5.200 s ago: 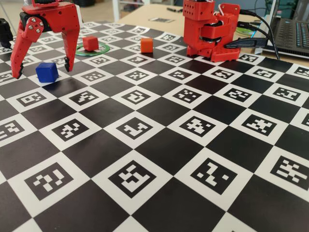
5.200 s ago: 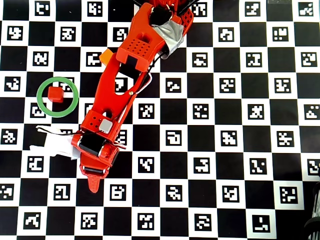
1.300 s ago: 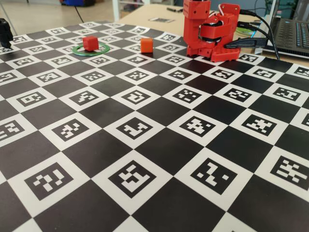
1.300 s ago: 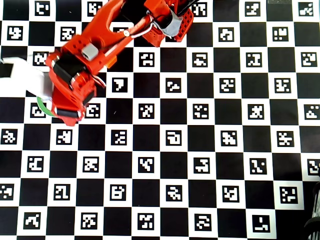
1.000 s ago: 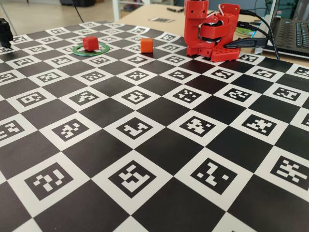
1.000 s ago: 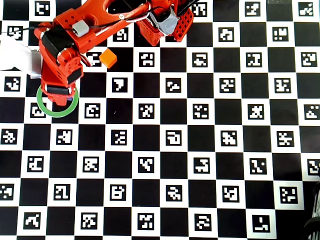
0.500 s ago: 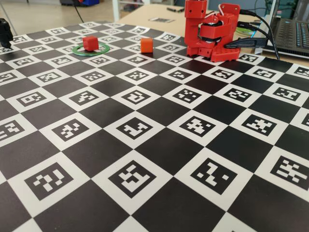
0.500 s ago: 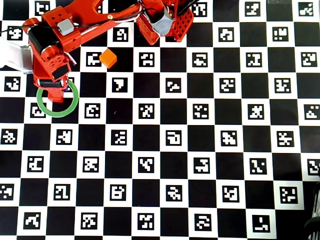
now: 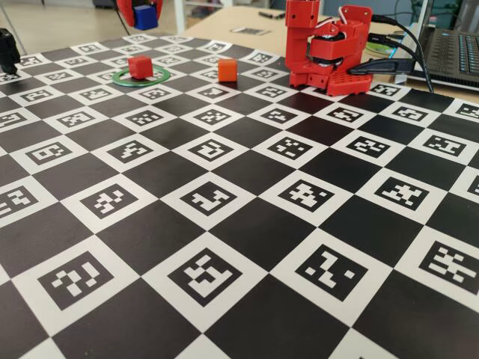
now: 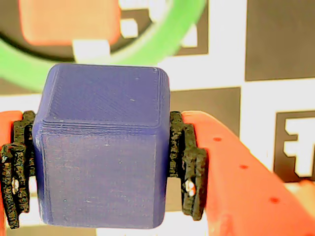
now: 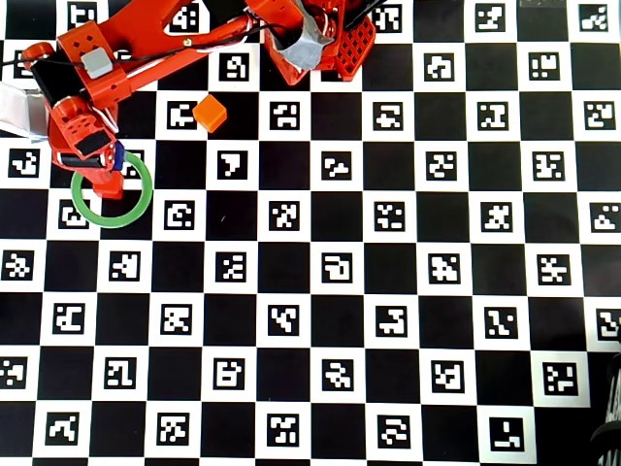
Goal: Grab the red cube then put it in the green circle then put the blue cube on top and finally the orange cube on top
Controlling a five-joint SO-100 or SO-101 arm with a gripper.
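Note:
The red cube [image 9: 140, 66] sits inside the green circle [image 9: 140, 78] at the far left of the board. My gripper [image 9: 142, 13] hangs above them at the top edge of the fixed view, shut on the blue cube [image 9: 145, 16]. In the wrist view the blue cube [image 10: 101, 147] fills the space between both black pads [image 10: 189, 162], with the blurred red cube [image 10: 69, 22] and green circle [image 10: 162, 34] below it. From overhead, the gripper [image 11: 97, 163] partly covers the red cube [image 11: 109, 188] in the green circle [image 11: 114, 222]. The orange cube [image 9: 227, 70] stands alone, right of the ring.
The arm's red base [image 9: 329, 48] stands at the board's far edge, with cables and a laptop [image 9: 456, 45] behind it to the right. In the overhead view the orange cube [image 11: 209, 114] lies just below the arm's forearm. A checkerboard of marker squares covers the table.
The arm has swung further toward the ring's far side. The gripper with the blue cube has come into the top of the fixed view, above the red cube.

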